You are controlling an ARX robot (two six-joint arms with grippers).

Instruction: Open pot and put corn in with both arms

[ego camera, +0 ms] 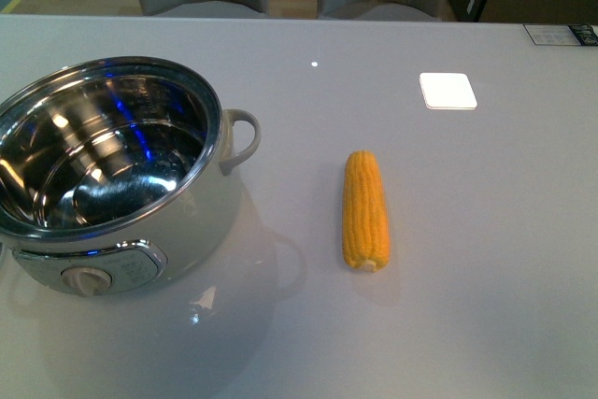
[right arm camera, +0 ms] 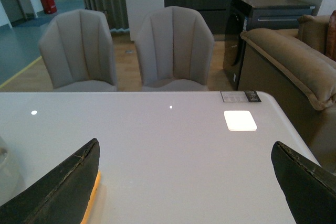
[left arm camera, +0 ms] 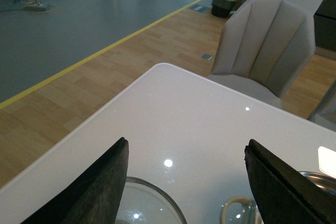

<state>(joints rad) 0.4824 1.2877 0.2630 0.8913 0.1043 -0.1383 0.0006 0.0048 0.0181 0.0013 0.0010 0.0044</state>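
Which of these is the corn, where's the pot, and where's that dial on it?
corn (ego camera: 365, 210), front view, middle of the cob.
pot (ego camera: 207, 207), front view, pale outer wall.
dial (ego camera: 87, 279), front view, centre of the knob.

Lidless pot (ego camera: 121, 184) on grey table (ego camera: 467, 306), corn (ego camera: 365, 211) lying well apart.

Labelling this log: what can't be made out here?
Front view: pale grey electric cooking pot, left side cut by frame.
Right wrist view: yellow corn cob, mostly behind a finger of the right tool.
Left wrist view: clear round glass piece, cut by frame edge; possibly a lid.
Front view: small printed label, too small to read.
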